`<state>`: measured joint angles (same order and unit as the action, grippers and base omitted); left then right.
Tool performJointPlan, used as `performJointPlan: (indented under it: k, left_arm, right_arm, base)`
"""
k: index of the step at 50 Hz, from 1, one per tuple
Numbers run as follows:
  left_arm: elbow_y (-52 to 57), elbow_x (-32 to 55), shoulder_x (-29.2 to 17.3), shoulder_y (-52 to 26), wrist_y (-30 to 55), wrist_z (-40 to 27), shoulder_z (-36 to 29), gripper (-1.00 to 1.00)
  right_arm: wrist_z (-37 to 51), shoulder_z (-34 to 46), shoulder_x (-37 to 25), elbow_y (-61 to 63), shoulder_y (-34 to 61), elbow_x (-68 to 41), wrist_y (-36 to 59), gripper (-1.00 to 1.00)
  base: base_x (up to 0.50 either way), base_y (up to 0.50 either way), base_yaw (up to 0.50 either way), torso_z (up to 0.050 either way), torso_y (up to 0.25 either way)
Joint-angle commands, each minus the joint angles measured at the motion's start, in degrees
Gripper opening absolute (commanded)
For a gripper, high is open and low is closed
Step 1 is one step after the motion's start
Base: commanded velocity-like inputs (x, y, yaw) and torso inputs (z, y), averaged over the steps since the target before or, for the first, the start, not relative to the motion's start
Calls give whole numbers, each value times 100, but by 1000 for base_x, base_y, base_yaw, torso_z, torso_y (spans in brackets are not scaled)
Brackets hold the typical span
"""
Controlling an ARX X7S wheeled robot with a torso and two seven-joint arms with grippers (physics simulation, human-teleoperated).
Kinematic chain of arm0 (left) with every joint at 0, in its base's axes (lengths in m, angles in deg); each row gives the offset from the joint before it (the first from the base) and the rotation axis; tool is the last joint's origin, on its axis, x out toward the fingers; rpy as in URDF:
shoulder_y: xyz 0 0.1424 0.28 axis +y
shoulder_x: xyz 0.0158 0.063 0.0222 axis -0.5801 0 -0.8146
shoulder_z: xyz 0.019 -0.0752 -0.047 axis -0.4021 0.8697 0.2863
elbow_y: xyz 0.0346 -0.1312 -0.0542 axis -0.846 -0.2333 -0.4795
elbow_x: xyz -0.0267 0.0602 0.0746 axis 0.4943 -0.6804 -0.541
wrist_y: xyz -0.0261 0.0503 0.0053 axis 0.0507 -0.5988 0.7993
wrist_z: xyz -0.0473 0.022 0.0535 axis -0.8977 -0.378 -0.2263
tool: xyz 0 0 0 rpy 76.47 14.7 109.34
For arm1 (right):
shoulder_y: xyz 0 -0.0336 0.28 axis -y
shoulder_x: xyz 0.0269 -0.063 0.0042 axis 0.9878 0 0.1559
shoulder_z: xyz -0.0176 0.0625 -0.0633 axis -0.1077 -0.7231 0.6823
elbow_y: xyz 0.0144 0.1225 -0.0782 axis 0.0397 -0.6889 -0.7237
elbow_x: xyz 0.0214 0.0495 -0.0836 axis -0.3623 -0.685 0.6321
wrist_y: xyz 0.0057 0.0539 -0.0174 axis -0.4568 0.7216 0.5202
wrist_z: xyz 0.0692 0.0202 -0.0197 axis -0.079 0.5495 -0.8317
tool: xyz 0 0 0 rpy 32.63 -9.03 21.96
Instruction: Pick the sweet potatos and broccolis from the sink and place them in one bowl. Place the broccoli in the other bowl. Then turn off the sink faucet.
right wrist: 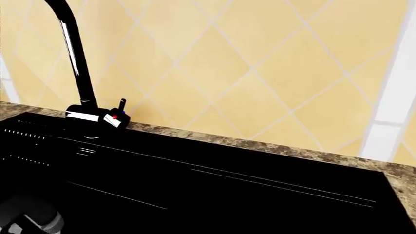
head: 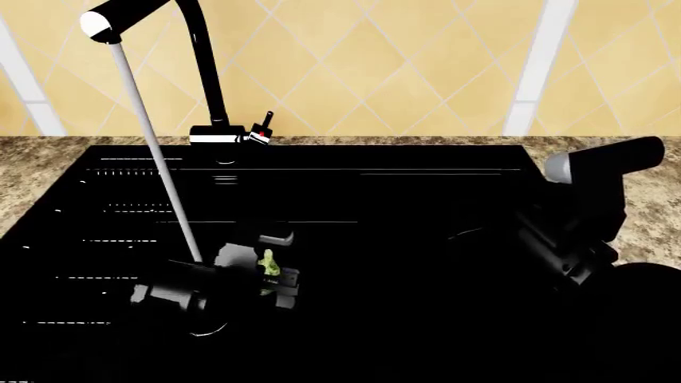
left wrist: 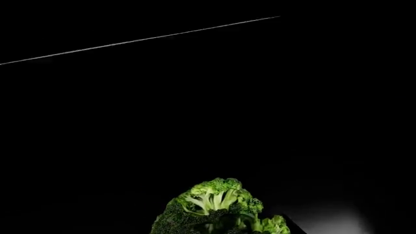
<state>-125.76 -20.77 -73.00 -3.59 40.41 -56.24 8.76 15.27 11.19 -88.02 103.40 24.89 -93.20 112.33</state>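
Broccoli (left wrist: 217, 207) between left fingers (head: 279, 289)

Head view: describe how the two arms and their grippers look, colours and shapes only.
Both arms are mostly black and blend into the dark sink. The left arm shows grey metallic blocks near its gripper. The right arm is bulky and black, with a rounded light grey cap at one joint. Its gripper cannot be made out.

A kitchen is shown: a black sink (head: 426, 239) is set into a speckled granite counter (head: 32, 171), with a black faucet (head: 202, 72) (water running) against yellow diamond-tiled wall (head: 372, 56).
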Motion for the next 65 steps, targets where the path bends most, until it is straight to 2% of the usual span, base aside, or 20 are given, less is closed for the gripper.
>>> performJointPlan:
  k: [1, 8, 10, 22, 30, 40, 55, 65]
  left_arm:
    - [2281, 521, -871, 330, 745, -1038, 355, -100]
    - [3863, 1059, -1485, 425, 1160, -1771, 726, -100]
    - [4328, 1102, -1684, 401, 1257, -1700, 678, -100]
    - [6490, 2092, -2533, 494, 1421, -2549, 1450, -100]
    - [7213, 2355, -2868, 615, 1331, -2656, 1688, -100]
    - [7590, 2551, -3079, 691, 1191, -2950, 1950, -100]
    - [7760, 2662, -3224, 683, 1077, -2911, 2116, -100]
    - [7744, 2633, -3189, 695, 1074, -2927, 2079, -100]
  right_arm:
    - [-76, 93, 67, -67, -57, 106, -82, 100]
    - [-38, 67, 50, -52, 12, 32, -49, 100]
    - [-40, 61, 63, -72, 22, 42, -70, 100]
    - [70, -44, 50, -35, 20, 6, -125, 100]
    - [72, -32, 68, -3, 7, -27, -137, 100]
    - [88, 8, 133, -37, 115, -12, -155, 100]
    - [134, -14, 125, 6, 40, 23, -225, 100]
    - [187, -32, 125, 17, 47, -49, -210, 100]
  base:
    - [0, 0, 0, 0, 0]
    - [0, 0, 0, 0, 0]
    - [0, 0, 0, 0, 0]
    - [0, 0, 0, 0, 0]
    - [0, 0, 0, 0, 0]
    - [0, 0, 0, 0, 0]
    - [0, 0, 0, 0, 0]
    - [-368, 0, 0, 0, 0]
